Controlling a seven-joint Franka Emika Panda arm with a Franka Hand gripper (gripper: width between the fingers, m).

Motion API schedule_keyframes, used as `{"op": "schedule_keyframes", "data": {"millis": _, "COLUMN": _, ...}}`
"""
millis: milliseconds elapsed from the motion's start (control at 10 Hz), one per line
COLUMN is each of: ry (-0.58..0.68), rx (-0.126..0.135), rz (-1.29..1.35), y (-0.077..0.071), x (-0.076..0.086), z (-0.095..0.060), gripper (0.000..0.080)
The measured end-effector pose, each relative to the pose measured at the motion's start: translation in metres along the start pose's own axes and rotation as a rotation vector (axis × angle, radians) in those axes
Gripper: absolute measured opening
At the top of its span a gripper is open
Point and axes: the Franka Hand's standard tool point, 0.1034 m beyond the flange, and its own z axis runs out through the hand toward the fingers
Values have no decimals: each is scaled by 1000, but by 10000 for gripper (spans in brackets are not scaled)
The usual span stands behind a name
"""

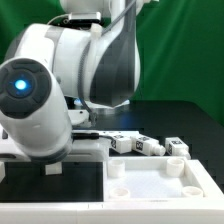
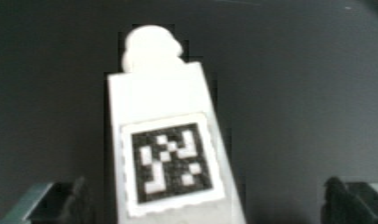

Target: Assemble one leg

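Observation:
A white square-sided leg (image 2: 165,130) lies on the dark table in the wrist view. It carries a black-and-white tag (image 2: 170,155) and has a short round peg (image 2: 154,47) at its far end. My gripper (image 2: 204,205) is open, with its dark fingertips (image 2: 51,204) standing on either side of the leg's near end and apart from it. The leg is closer to one finger than the other. In the exterior view the arm's bulk hides the gripper. Other tagged legs (image 1: 136,144) lie on the table behind the arm.
A large white panel (image 1: 196,182) with round corner sockets lies at the front of the exterior view. One more white part (image 1: 176,147) sits at the exterior view's left edge. The arm (image 1: 60,80) fills the exterior view's left and middle.

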Motion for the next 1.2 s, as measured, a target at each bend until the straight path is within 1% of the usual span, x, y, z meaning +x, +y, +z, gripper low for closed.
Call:
{"op": "schedule_keyframes", "data": {"millis": 100, "ry": -3, "rx": 2, "rz": -7, "y": 2, "x": 0, "z": 2, "gripper": 648}}
{"op": "schedule_keyframes", "data": {"millis": 200, "ry": -6, "rx": 9, "rz": 0, "y": 5, "x": 0, "z": 4, "gripper": 648}}
{"op": "schedule_keyframes", "data": {"millis": 300, "ry": -4, "rx": 15, "rz": 15, "y": 7, "x": 0, "z": 3, "gripper": 648}}
{"op": "schedule_keyframes", "data": {"millis": 400, "ry": -2, "rx": 15, "rz": 13, "y": 7, "x": 1, "z": 3, "gripper": 648}}
{"op": "schedule_keyframes", "data": {"millis": 500, "ry": -2, "rx": 15, "rz": 13, "y": 7, "x": 1, "z": 3, "gripper": 529}}
{"op": "schedule_keyframes", "data": {"millis": 600, "ry": -2, "rx": 15, "rz": 13, "y": 7, "x": 1, "z": 3, "gripper": 529}}
{"op": "schedule_keyframes", "data": {"millis": 700, "ry": -2, "rx": 15, "rz": 13, "y": 7, "x": 1, "z": 3, "gripper": 346}}
{"op": "schedule_keyframes", "data": {"millis": 800, "ry": -2, "rx": 15, "rz": 13, "y": 7, "x": 1, "z": 3, "gripper": 284}}
{"op": "schedule_keyframes", "data": {"millis": 1000, "ry": -2, "rx": 15, "rz": 12, "y": 5, "x": 0, "z": 1, "gripper": 284}}
{"op": "schedule_keyframes", "data": {"millis": 1100, "ry": 11, "rx": 14, "rz": 3, "y": -2, "x": -4, "z": -11, "gripper": 284}}
{"op": "schedule_keyframes", "data": {"millis": 1200, "ry": 20, "rx": 30, "rz": 15, "y": -14, "x": -16, "z": -29, "gripper": 284}}
